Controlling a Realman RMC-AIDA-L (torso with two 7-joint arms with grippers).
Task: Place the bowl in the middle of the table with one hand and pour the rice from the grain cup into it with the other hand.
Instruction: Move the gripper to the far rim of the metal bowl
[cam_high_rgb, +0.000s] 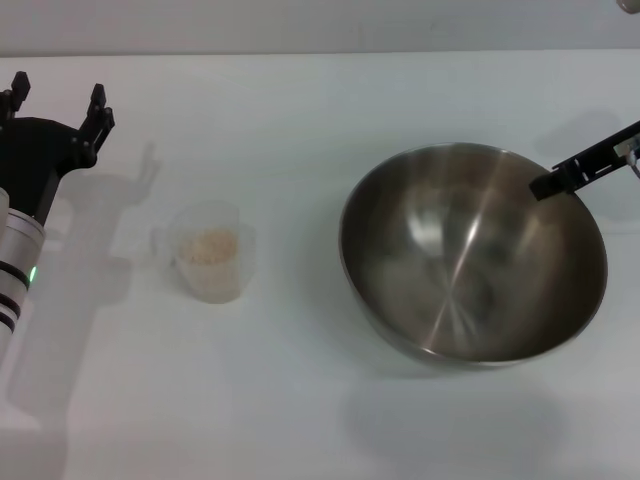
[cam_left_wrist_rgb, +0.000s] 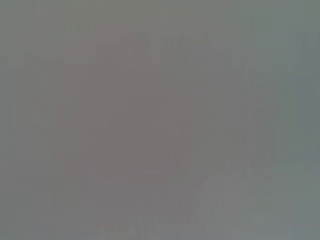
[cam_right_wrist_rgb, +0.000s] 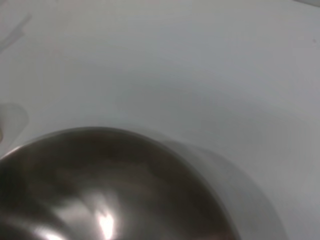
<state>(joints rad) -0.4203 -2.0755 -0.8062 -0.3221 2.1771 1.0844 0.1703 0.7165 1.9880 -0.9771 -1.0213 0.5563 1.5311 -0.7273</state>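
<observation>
From the head camera I see a white table (cam_high_rgb: 300, 400). The bowl (cam_high_rgb: 472, 250) sits right of centre, the right gripper (cam_high_rgb: 565, 175) touching its far rim; I cannot tell its state. The grain cup (cam_high_rgb: 211, 251) holding rice (cam_high_rgb: 208, 246) stands left, near the spread-fingered left gripper (cam_high_rgb: 58, 110). My left wrist camera shows only grey. My right wrist camera shows the bowl (cam_right_wrist_rgb: 100, 190) on the table (cam_right_wrist_rgb: 200, 75).

No text, label, brand, number or sign can be read anywhere; the small transparent plastic grain cup (cam_high_rgb: 210, 262) may carry measuring marks, but none are legible.
</observation>
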